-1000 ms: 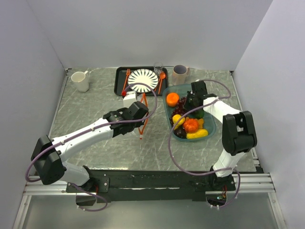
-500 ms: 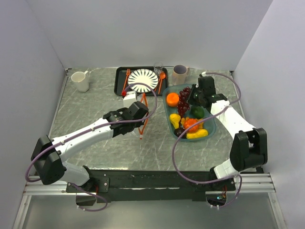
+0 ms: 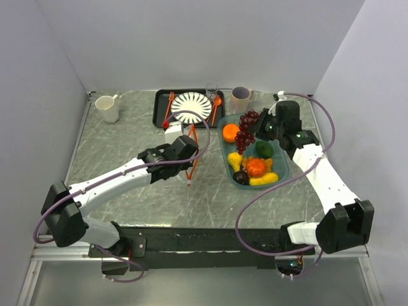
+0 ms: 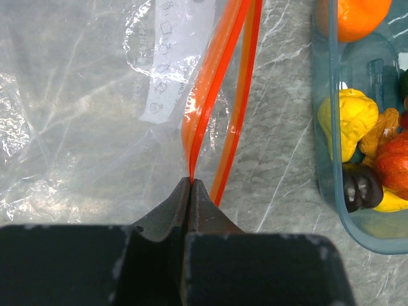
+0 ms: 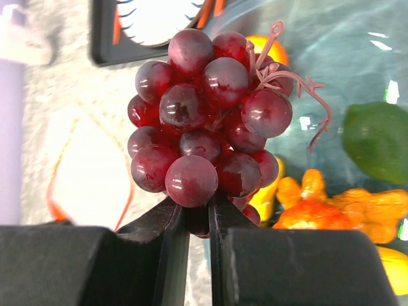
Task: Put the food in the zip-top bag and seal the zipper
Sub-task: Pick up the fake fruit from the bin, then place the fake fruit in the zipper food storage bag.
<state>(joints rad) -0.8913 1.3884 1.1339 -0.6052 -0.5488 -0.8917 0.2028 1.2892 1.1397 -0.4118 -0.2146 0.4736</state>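
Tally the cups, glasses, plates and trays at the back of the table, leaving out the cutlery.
Cups: 2 (white handled mug, mauve cup)
Glasses: 1 (clear glass)
Plates: 1 (white striped round plate)
Trays: 1 (black rectangular tray)
Total: 5

We see glossy, smooth grapes (image 5: 204, 124) with a plastic sheen; the zip-top bag (image 4: 76, 95) is thin clear film — crinkled, shiny — its zipper (image 4: 210, 95) smooth orange plastic; the tub (image 4: 324, 159) translucent teal plastic; the table (image 3: 127, 140) matt marbled grey

We see bright, even light from above, soft shadows on the tabletop (image 3: 127, 146), white glare on the zip-top bag (image 4: 76, 95) and grapes (image 5: 191, 108).
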